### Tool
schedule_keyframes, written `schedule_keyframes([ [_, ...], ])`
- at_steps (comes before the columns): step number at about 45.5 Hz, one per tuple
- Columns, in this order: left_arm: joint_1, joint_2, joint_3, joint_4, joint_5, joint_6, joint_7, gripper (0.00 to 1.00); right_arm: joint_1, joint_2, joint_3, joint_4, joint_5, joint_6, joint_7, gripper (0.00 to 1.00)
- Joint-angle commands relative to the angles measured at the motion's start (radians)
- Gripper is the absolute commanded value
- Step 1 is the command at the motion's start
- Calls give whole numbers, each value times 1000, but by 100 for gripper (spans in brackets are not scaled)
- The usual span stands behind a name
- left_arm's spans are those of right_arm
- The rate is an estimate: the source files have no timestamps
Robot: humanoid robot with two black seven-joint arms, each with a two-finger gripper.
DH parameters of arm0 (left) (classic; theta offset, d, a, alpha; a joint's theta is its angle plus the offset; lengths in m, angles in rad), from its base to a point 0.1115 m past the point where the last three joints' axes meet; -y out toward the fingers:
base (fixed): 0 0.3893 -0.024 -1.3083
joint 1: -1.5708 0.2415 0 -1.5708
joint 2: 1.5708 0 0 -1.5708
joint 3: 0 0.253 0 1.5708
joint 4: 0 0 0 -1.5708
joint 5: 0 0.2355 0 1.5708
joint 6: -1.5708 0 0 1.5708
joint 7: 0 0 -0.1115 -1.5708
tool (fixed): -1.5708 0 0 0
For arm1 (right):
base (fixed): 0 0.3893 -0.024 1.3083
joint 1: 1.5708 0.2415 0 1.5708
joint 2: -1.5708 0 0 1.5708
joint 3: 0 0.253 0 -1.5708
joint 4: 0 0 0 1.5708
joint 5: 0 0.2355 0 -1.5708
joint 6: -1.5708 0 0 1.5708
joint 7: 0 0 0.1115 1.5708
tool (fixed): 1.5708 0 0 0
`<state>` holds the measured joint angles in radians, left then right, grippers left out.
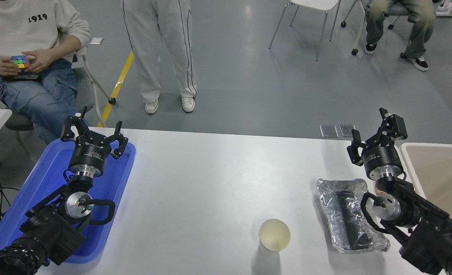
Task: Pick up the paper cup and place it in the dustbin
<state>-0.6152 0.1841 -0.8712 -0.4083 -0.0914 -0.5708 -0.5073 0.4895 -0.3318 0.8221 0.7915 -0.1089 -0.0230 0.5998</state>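
The white table [210, 183] spans the scene. The dustbin [439, 179] sits at its edge just to the right of the right gripper [373, 128], only part of it in view. On the other side of the table, the blue tray [38, 191] lies beneath the left gripper [94, 131], whose arm is parked there with its fingers spread apart. Just behind and below the right gripper, under its wrist, lies the foil tray [348, 217]. The paper cup [274, 236] stands upright and untouched, well apart from the right gripper, back toward the robot and to its left, past the foil tray.

By the look of it, the task has not begun: the reach for the cup is the step in hand. The next move calls for drawing the right arm back and leftward, clearing the foil tray, then lowering around the cup without crushing its thin wall.

The right arm reaches forward from the lower right corner, its gripper raised above the table with fingers apart and holding nothing.
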Motion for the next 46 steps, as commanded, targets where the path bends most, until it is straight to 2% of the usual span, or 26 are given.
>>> schedule_keyframes([
  [1, 0, 0, 1, 0, 1, 0, 1, 100, 1, 2, -1, -1, 0, 0, 0, 100],
  [32, 0, 0, 0, 0, 1, 0, 1, 100, 7, -10, 2, -3, 0, -8, 0, 100],
  [46, 0, 0, 1, 0, 1, 0, 1, 100, -2, -113, -24, 2, -14, -3, -6, 100],
])
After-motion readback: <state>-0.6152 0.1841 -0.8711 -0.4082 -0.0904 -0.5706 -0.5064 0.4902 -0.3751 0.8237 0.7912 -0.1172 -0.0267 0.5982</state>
